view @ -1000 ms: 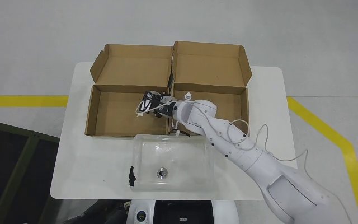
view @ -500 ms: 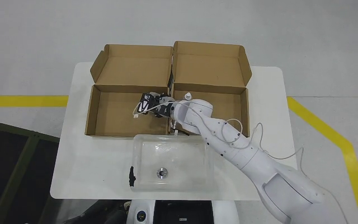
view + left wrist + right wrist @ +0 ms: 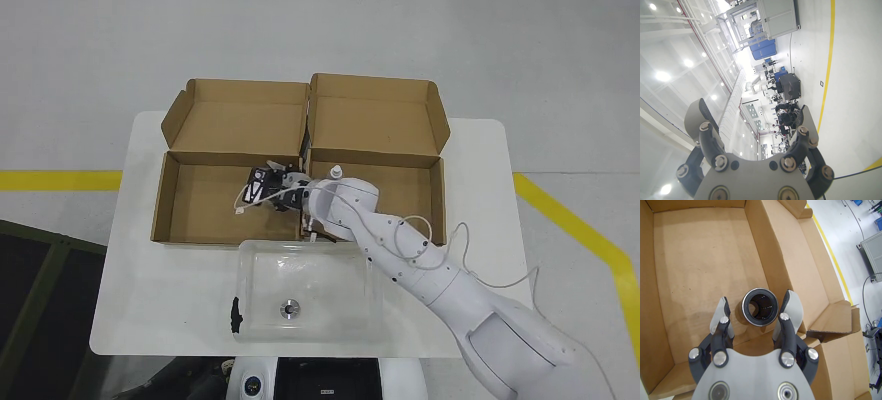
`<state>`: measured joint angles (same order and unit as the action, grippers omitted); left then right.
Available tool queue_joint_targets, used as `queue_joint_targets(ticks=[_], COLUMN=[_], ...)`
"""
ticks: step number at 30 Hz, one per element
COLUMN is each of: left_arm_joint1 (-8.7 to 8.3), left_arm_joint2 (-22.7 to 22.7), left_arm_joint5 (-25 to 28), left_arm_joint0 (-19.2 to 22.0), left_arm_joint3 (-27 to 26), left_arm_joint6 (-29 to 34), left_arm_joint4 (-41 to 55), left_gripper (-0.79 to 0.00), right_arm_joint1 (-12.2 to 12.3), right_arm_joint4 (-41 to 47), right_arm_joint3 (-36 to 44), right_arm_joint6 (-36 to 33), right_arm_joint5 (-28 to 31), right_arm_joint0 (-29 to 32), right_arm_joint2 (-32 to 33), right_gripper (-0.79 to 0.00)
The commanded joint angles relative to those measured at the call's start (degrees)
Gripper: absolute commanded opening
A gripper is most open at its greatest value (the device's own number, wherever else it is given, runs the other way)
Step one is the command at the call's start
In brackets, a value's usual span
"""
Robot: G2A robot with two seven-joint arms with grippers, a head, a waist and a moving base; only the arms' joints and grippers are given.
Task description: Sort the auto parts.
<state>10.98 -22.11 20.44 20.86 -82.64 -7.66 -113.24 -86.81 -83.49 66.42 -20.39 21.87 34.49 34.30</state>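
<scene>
Since a second ago the right arm has edged a little toward the left over the table, carrying the right gripper slightly farther along the left box; the shift is small. The clear bin and the part in it have stayed where they were.

Nearest the robot stands the clear bin, a see-through tub at the table's near edge. A small round metal part lies on its floor, toward the near side. A small black piece sits at the bin's left wall; whether it is inside or outside I cannot tell.

Beyond the bin, two open cardboard boxes stand side by side, their walls touching, each with its lid flap raised at the far side. The right arm reaches across the bin's far right corner into the left box. In the right wrist view the right gripper hangs above that box's floor with its jaws spread apart, gripping nothing. A cylindrical bearing, a dark-bored metal sleeve, rests on the cardboard floor in line with the gap between the fingers and touching neither of them, close to the wall shared with the right box.

The left gripper points out into the hall, its jaws wide open with nothing between them.
</scene>
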Motion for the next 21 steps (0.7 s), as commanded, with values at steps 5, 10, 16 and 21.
queue_joint_targets(ticks=[5,10,16,21], left_arm_joint1=[0.0,0.0,0.0,0.0], left_arm_joint2=[0.0,0.0,0.0,0.0], left_arm_joint5=[0.0,0.0,0.0,0.0], left_arm_joint0=[0.0,0.0,0.0,0.0], left_arm_joint3=[0.0,0.0,0.0,0.0], left_arm_joint6=[0.0,0.0,0.0,0.0], left_arm_joint4=[0.0,0.0,0.0,0.0], left_gripper=[0.0,0.0,0.0,0.0], right_arm_joint1=[0.42,1.02,2.45,3.88], right_arm_joint4=[-1.27,-1.25,-1.42,-2.5], right_arm_joint3=[5.93,11.63,19.72,26.76], right_arm_joint6=[-0.95,-1.99,-3.63,-4.93], right_arm_joint5=[2.25,5.21,7.85,10.52], right_arm_joint0=[0.84,2.61,7.75,13.23], right_arm_joint2=[1.57,3.21,6.0,8.04], right_gripper=[-0.175,-0.129,-0.111,-0.111])
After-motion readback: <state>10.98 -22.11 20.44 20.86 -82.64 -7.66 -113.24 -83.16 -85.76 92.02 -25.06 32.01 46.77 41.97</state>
